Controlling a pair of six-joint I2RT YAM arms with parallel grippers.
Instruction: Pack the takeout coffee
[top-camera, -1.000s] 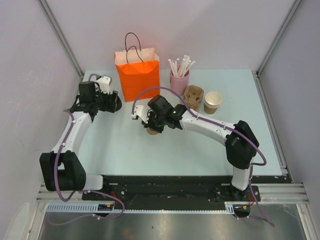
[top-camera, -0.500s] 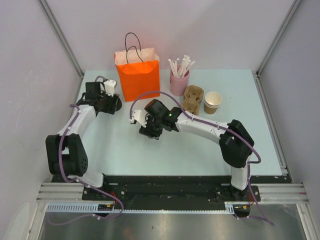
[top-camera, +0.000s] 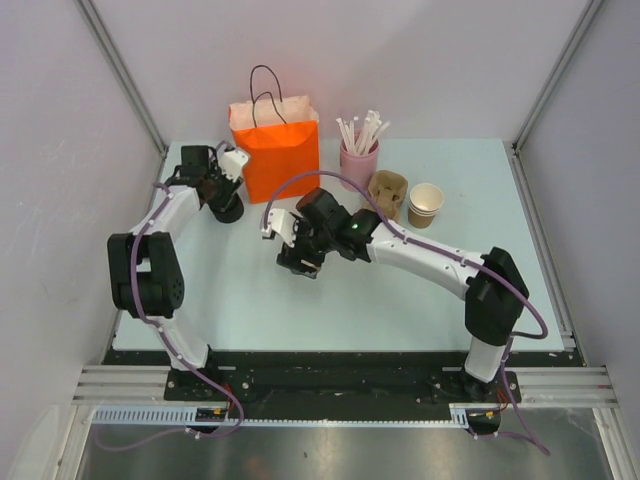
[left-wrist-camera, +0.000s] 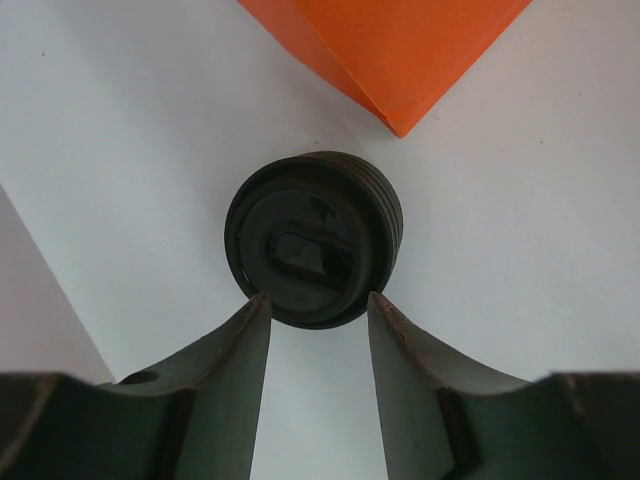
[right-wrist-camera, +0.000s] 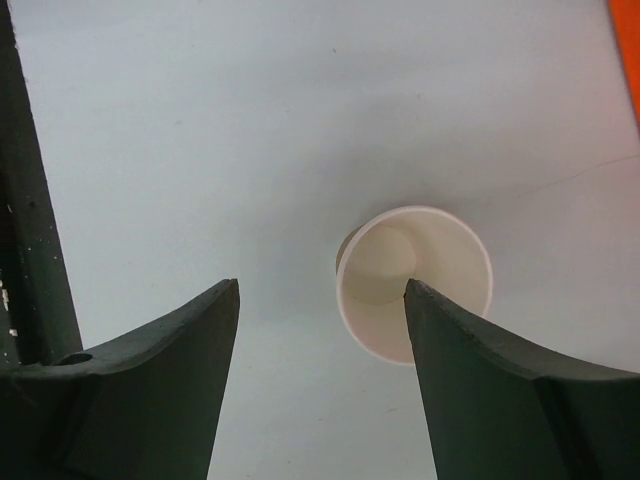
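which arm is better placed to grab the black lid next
Left. The left gripper hangs open right at the black lid, near the orange bag's corner. The right gripper is open over the lidless paper cup, apart from the lid.

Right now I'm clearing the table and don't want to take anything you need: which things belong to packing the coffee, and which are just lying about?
For the job: open cup; black lids; orange bag.
Lying about, as far as I can judge: straws in a pink cup; pulp carrier; stacked cups.
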